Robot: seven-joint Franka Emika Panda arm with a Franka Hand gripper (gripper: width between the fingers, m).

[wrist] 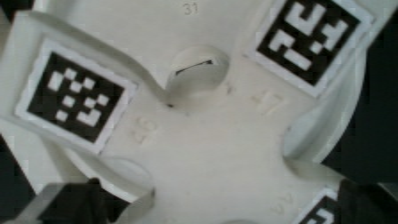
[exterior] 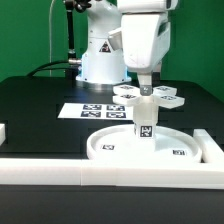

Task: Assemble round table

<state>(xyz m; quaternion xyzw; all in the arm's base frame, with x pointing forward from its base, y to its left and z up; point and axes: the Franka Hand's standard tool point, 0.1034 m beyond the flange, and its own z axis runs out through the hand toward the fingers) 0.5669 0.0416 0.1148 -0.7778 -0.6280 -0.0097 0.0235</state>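
Note:
The wide rimmed disc lies flat near the front of the black table. The short thick post stands upright at its middle, tags facing the camera. On top of it lies the cross-shaped piece, its lobes carrying tags. My gripper hangs straight down over that piece's middle with its jaws wide apart. In the wrist view the cross-shaped piece fills the picture from very close, with a rounded notch between two lobes and three tags showing. My gripper holds nothing, and its fingertips are only dark blurs at the edge.
The marker board lies flat at the exterior view's left of the cross-shaped piece. A long white rail runs along the front edge, with white blocks at the left and right. The robot base stands behind.

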